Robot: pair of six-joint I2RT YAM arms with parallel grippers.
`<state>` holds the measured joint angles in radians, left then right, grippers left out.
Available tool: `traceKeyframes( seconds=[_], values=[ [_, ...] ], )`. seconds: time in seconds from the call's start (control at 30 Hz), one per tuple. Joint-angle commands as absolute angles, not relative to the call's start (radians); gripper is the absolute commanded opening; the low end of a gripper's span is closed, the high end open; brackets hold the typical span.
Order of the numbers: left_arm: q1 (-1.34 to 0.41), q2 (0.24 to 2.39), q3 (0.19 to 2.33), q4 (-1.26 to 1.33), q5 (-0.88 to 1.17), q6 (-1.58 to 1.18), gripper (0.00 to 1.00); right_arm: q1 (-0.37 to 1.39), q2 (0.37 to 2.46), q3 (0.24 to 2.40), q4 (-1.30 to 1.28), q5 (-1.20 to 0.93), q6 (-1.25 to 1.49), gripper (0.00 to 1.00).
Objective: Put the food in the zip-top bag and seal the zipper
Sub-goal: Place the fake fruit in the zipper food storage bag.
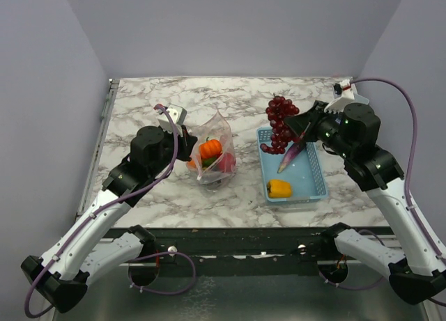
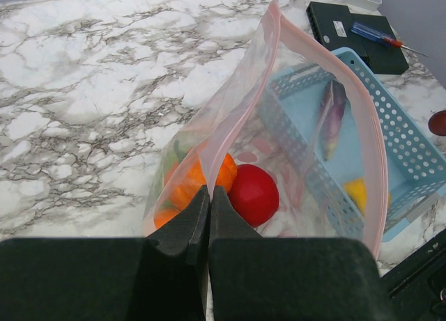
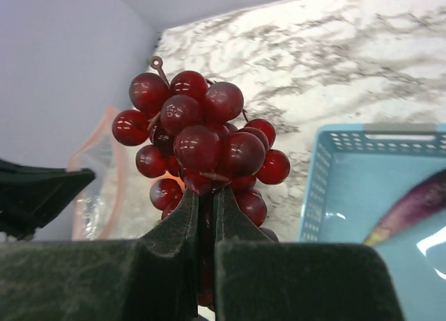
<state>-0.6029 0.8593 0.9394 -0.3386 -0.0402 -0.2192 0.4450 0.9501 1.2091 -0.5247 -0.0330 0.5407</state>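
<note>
The clear zip-top bag (image 1: 212, 150) stands open mid-table, its pinkish-red zipper strip (image 2: 268, 77) ringing the mouth. Inside lie the orange pumpkin (image 2: 198, 185), the red tomato (image 2: 254, 194) and something green (image 2: 174, 154). My left gripper (image 2: 209, 190) is shut on the bag's near rim and holds it up. My right gripper (image 3: 206, 196) is shut on the dark red-purple grapes (image 3: 198, 140), held in the air over the basket's far left corner (image 1: 281, 122). The purple eggplant (image 1: 293, 151) and yellow pepper (image 1: 279, 189) lie in the light-blue basket (image 1: 310, 189).
A black box (image 2: 348, 27) with a screwdriver (image 2: 380, 37) on it lies at the far right of the table. A small white object (image 1: 345, 91) sits at the back right corner. The walls close in on three sides.
</note>
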Motion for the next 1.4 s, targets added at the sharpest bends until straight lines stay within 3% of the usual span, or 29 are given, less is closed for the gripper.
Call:
traceKeyframes(
  seconds=[0.0,0.6,1.03,1.37],
  values=[
    [-0.592,0.862,0.923,-0.326,-0.007,-0.216,0.00,0.447,0.932,1.250,-0.345,-0.217,0.536,0.01],
    [-0.578,0.870,0.920,-0.323,0.025,-0.219,0.00,0.539,1.019,1.212,0.134,-0.387,0.559,0.01],
    [-0.572,0.868,0.917,-0.316,0.044,-0.220,0.00,0.809,1.199,1.273,0.249,-0.171,0.318,0.01],
    [-0.569,0.867,0.916,-0.314,0.057,-0.221,0.00,0.872,1.269,1.154,0.477,-0.107,0.183,0.01]
  ],
)
